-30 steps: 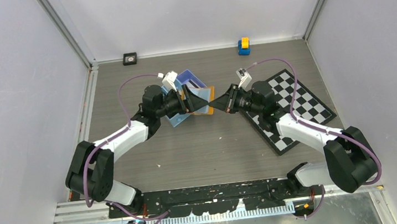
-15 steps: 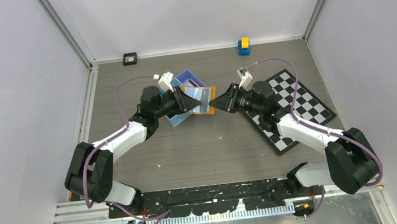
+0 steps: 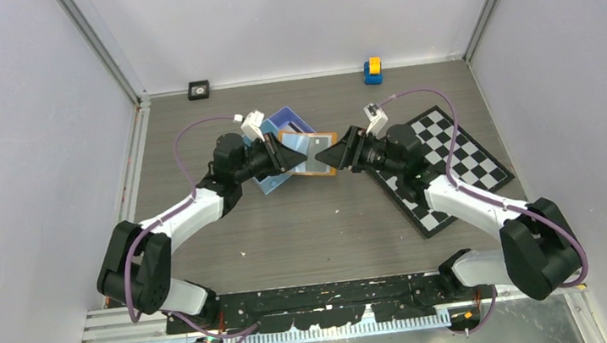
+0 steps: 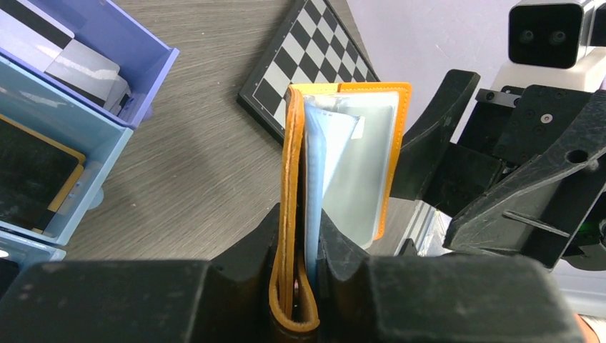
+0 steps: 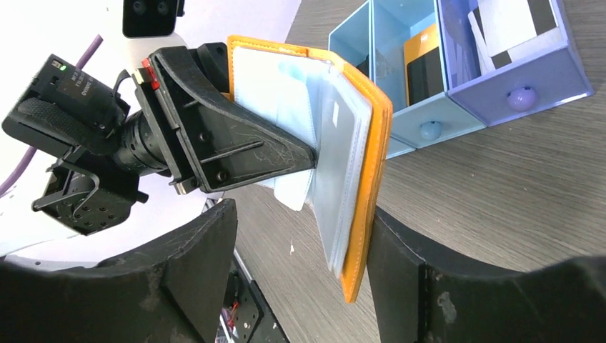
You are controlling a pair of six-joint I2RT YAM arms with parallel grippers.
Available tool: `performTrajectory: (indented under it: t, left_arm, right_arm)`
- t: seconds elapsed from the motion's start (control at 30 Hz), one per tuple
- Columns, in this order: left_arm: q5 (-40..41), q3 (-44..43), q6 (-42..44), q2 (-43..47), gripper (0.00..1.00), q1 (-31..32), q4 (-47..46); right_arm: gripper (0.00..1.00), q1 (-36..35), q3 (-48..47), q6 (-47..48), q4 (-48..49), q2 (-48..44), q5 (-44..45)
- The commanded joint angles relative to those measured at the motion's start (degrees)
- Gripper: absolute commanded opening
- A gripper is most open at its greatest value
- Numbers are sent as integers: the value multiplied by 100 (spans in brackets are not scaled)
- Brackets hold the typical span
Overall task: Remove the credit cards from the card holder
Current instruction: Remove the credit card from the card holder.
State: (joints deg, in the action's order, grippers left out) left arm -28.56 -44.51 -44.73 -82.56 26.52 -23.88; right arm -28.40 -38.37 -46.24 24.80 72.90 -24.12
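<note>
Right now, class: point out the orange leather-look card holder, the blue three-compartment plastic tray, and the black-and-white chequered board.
orange leather-look card holder (image 4: 289,193): left wrist view, outer cover.
blue three-compartment plastic tray (image 4: 132,36): left wrist view, end compartment's wall.
black-and-white chequered board (image 3: 476,160): top external view, bare squares.

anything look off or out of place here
Nothing spilled or broken. The card holder is off the table, pinched near its fold by the left gripper, its clear sleeves fanned out and one curled over; the right gripper straddles the free edge, jaws apart. The blue tray sits askew.
</note>
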Motion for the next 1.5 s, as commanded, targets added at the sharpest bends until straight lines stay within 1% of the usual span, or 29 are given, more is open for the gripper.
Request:
performTrajectory:
  t: [0.0, 0.03, 0.1, 0.13, 0.17, 0.2, 0.3, 0.4, 0.43, 0.47, 0.5, 0.53, 0.6, 0.63, 0.67, 0.73, 0.8, 0.83, 0.9, 1.0, 1.1, 1.33, 1.37, 1.47]
  left_arm:
    - [47, 19, 17, 301, 15, -2, -346]
    - [56, 26, 17, 317, 15, -11, -342]
    - [36, 62, 1, 355, 14, -24, -391]
    - [28, 89, -13, 380, 14, -24, -459]
    - [-1, 111, -34, 387, 13, -24, -534]
    - [-89, 129, -71, 382, 13, -24, -628]
    - [-298, 143, -193, 338, 13, -25, -913]
    - [-291, 157, -212, 328, 13, -26, -965]
    - [-298, 147, -213, 329, 13, -25, -968]
    - [-305, 153, -218, 329, 13, -29, -969]
    - [-295, 161, -220, 341, 13, -33, -962]
    - [-245, 169, -208, 364, 14, -35, -909]
    - [34, 193, -147, 487, 24, -82, -610]
    - [256, 199, -103, 566, 32, -123, -365]
    - [509, 219, -57, 665, 40, -170, -82]
    - [1277, 259, -19, 898, 58, -283, 569]
    - [1747, 385, -42, 1104, 71, -362, 858]
    - [1820, 443, -89, 1178, 77, -393, 857]
    - [1666, 532, -167, 1211, 85, -411, 593]
    - [968, 478, -294, 899, 92, -408, 115]
    - [473, 297, -370, 568, 99, -411, -74]
    - [259, 425, -394, 649, 100, -406, -507]
    - [169, 411, -400, 601, 98, -403, -591]
    - [-255, 344, -551, 362, 83, -402, -994]
  right_arm:
    - [67, -32, -55, 64, 376, -335, 74]
    - [61, -27, -42, 70, 403, -352, 71]
    - [43, -27, -68, 69, 366, -322, 82]
    - [36, -33, -105, 71, 295, -283, 77]
    - [34, -34, -164, 79, 225, -235, 58]
    - [33, -34, -203, 88, 182, -171, 42]
    - [32, -34, -277, 84, 55, -45, 72]
    - [32, -30, -399, 161, -290, 20, 197]
    - [28, -27, -421, 179, -343, 30, 227]
    - [19, -28, -436, 185, -358, 45, 232]
    - [12, -33, -460, 182, -380, 56, 221]
    - [8, -30, -475, 181, -387, 63, 204]
    - [3, -33, -477, 176, -403, 39, 198]
    - [1, -34, -468, 176, -419, 4, 239]
    - [1, -34, -457, 189, -441, -28, 277]
    - [1, -34, -463, 215, -488, -65, 310]
    - [0, -27, -473, 227, -517, -67, 306]
    - [1, -32, -470, 239, -513, -67, 303]
    - [0, -33, -466, 217, -475, -39, 281]
    - [0, -34, -476, 195, -408, 1, 158]
    - [1, -25, -454, 172, -336, -3, 123]
    - [1, -33, -446, 111, -209, 34, 5]
    - [1, -34, -448, 89, -148, 46, -60]
    - [1, -33, -411, 29, 22, 41, -192]
